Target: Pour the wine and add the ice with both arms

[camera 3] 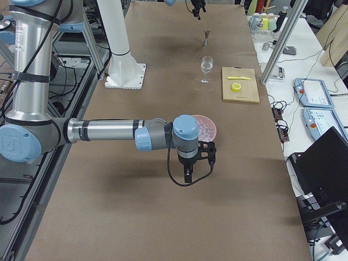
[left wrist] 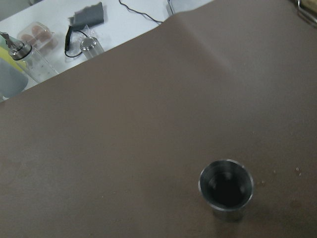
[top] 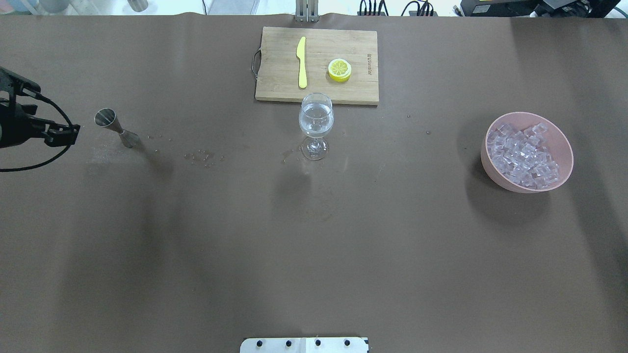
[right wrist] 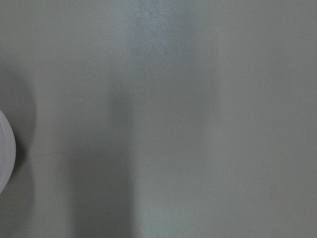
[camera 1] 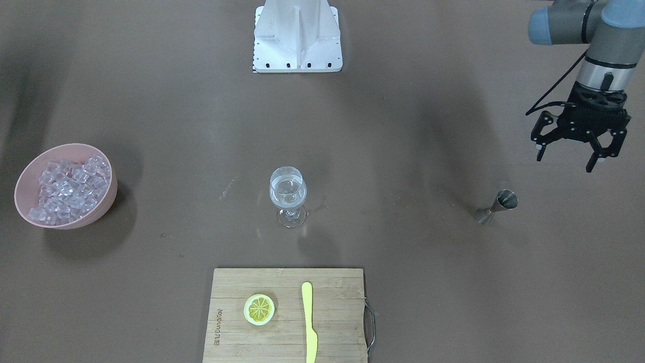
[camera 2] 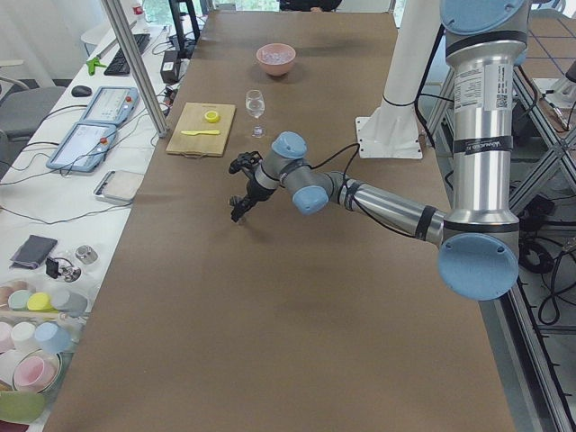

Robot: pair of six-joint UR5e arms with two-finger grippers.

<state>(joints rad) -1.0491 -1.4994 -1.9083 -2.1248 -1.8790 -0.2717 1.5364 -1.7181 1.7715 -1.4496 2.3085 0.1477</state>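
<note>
Apparently pouring is done: wine [camera 1: 288,198] is held in the glass [camera 1: 287,175], and the left gripper [camera 1: 564,161] is spread near the measuring cup [camera 1: 497,205]. Ice [camera 1: 68,189] is heaped in the bowl [camera 1: 103,204]. The right gripper [camera 3: 200,167] is open. Ice must be fetched next.

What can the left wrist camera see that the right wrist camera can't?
Only the left wrist camera shows the metal measuring cup, seen from above, and clutter on a white desk beyond the table's edge. Only the right wrist camera shows a pale round edge at its left side; I cannot tell what it belongs to. Both show the bare brown table.
</note>
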